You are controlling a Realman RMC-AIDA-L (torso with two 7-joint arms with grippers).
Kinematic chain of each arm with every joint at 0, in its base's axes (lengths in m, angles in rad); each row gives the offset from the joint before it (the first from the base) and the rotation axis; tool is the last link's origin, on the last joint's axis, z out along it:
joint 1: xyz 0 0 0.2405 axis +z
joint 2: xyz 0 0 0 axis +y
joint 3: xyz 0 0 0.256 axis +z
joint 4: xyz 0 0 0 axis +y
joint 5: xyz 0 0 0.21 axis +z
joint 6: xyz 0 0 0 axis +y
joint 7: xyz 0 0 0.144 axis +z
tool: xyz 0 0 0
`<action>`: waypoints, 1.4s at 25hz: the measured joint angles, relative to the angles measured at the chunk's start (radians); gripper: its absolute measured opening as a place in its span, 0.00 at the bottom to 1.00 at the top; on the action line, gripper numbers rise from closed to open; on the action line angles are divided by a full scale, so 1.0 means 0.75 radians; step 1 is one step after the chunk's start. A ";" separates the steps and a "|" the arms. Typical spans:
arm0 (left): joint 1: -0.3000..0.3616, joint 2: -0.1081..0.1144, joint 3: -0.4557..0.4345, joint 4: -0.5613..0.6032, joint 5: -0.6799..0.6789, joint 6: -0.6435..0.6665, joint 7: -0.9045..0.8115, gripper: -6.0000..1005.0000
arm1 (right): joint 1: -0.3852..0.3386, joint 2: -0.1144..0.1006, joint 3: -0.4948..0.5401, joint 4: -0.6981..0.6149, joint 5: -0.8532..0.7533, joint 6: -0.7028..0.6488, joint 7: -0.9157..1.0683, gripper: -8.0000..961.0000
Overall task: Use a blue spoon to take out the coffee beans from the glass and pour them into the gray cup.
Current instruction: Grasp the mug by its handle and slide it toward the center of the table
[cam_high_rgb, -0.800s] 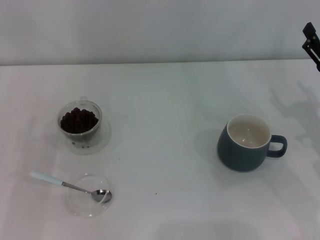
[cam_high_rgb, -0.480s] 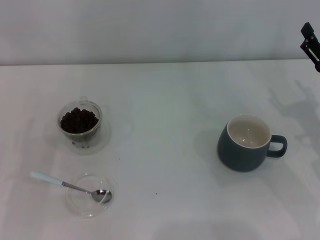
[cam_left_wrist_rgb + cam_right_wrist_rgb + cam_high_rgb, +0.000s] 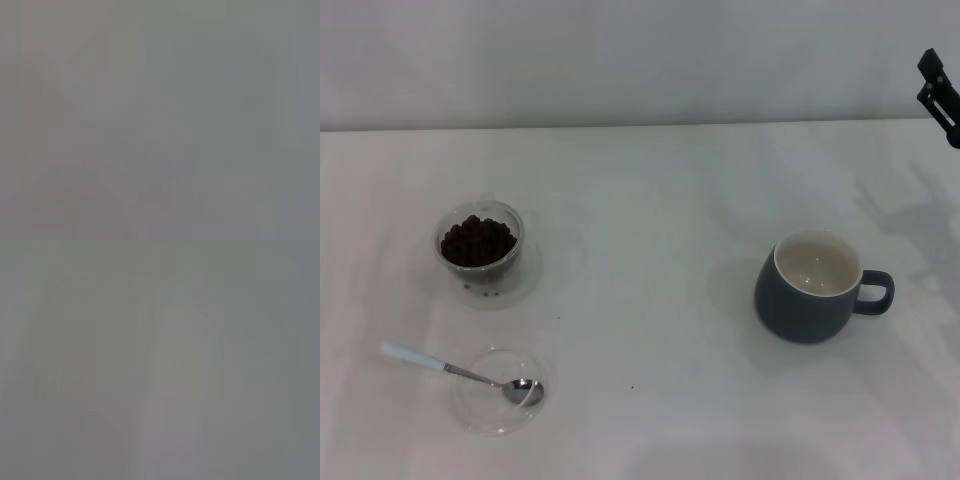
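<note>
**Robot:** Claws first! My right claw (image 3: 940,95) only peeks in as a black bit at the far right edge, up high, well away from everything. It is wide open. My left claw does not show at all.

**Kid:** What do your wrist eyes see?

**Robot:** Just plain gray on both. Nothing I can name.

**Kid:** Where is the spoon?

**Robot:** My head eye sees the blue spoon (image 3: 455,372) lying near me on my left. Its shiny bowl rests in a flat clear dish (image 3: 498,391). Its pale blue handle sticks out over the rim, pointing further left, onto the white table (image 3: 650,220).

**Kid:** And the beans?

**Robot:** All the coffee beans (image 3: 478,241) I can see sit in a dark heap inside the glass (image 3: 480,250). That glass stands upright, a little past the dish, further from me. They are near each other but not touching.

**Kid:** Where is the big cup?

**Robot:** My gray cup (image 3: 815,287) stands upright on my right side, well apart from the glass and the spoon. Its loop handle points to the right. Inside it is creamy white, and I see no beans in it.

**Kid:** Is anything holding the spoon?

**Robot:** No. Nothing touches it except the dish and the table.
</note>
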 joint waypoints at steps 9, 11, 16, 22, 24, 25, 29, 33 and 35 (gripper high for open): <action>-0.052 0.003 -0.002 0.002 -0.002 -0.038 0.000 0.87 | 0.005 0.002 -0.009 0.017 0.004 -0.001 0.002 0.91; -0.056 0.005 -0.002 0.001 -0.002 -0.049 0.000 0.87 | 0.005 0.002 -0.008 0.017 0.009 -0.001 0.008 0.91; -0.076 0.005 -0.001 0.002 0.000 -0.077 0.000 0.87 | 0.005 0.002 0.000 0.016 0.012 -0.001 0.008 0.91; -0.062 0.001 0.005 0.002 0.012 -0.071 -0.004 0.87 | 0.000 0.000 -0.012 0.015 0.001 0.000 -0.003 0.91; -0.049 0.000 0.006 0.000 0.012 -0.071 -0.009 0.87 | -0.011 -0.004 -0.039 0.015 0.000 0.000 0.017 0.91; -0.042 0.000 0.005 0.000 0.012 -0.071 -0.010 0.87 | -0.020 -0.006 -0.057 0.014 -0.001 -0.001 0.035 0.91; -0.025 0.000 0.004 0.000 0.007 -0.070 -0.012 0.87 | -0.081 -0.027 -0.149 0.001 -0.002 -0.001 0.134 0.91; -0.025 0.001 0.006 0.000 0.007 -0.070 -0.013 0.87 | -0.169 -0.066 -0.225 0.001 -0.026 -0.032 0.220 0.91; -0.024 0.003 0.005 0.000 0.007 -0.069 -0.013 0.87 | -0.219 -0.075 -0.246 0.007 -0.064 -0.088 0.245 0.91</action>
